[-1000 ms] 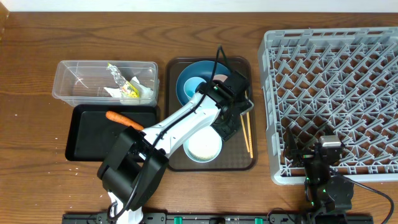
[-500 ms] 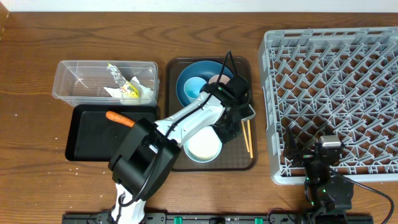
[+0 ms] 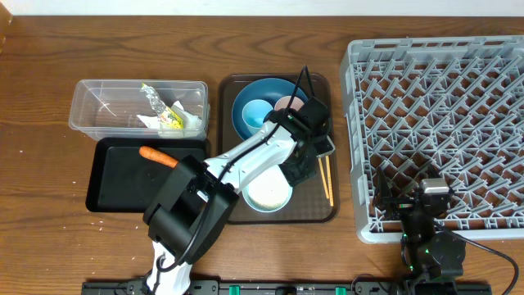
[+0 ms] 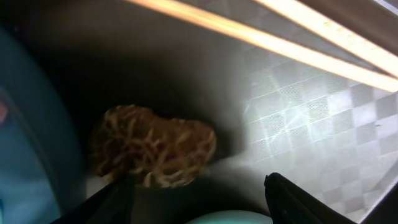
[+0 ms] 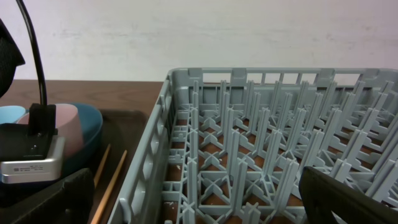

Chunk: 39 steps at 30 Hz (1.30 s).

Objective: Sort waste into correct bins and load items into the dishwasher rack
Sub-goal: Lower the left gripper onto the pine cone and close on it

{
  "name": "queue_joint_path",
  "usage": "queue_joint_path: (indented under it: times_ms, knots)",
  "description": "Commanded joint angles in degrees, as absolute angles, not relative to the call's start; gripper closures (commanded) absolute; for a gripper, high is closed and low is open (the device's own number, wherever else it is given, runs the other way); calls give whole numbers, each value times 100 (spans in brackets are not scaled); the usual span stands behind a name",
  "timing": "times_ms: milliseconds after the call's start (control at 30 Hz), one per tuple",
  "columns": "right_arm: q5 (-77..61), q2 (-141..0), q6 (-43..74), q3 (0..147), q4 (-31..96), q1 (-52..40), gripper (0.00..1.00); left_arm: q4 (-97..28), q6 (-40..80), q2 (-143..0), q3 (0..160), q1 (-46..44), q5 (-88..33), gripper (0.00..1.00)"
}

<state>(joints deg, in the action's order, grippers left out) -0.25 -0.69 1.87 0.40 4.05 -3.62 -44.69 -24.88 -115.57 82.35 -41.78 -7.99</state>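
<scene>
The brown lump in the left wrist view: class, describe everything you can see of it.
The brown lump is a rounded, oblong clump with a rough, stringy, tangled surface, tan to dark brown. It lies in shadow on the dark patterned tray, just ahead of the open left gripper and close to one fingertip, not gripped. The blue bowl is right beside it; whether they touch is unclear. The chopsticks lie apart beyond it.

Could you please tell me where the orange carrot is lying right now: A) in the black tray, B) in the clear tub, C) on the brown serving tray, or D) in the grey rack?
A: the carrot lies inside the black tray, near its far edge, just below the clear tub.
</scene>
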Motion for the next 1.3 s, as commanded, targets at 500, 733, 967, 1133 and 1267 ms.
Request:
queue_joint_path:
  times_ms: [500,733,967,1133,1267]
  knots:
    - [-27,-43,119,32,427,-207,1,-4202,-2637,-11579,8447,-4141,-436,32]
    - [-27,-43,119,32,427,-207,1,-4204,-2635,-11581,8444,-4143,-213,32]
    - [-27,-43,119,32,427,-207,1,-3931,-2635,-11585,8270,-4141,-464,32]
    - [-27,-45,119,32,427,-207,1,-3739,-2635,-11585,8125,-4141,-513,32]
    - [-27,-45,119,32,427,-207,1,-3739,-2637,-11590,8106,-4141,-515,32]
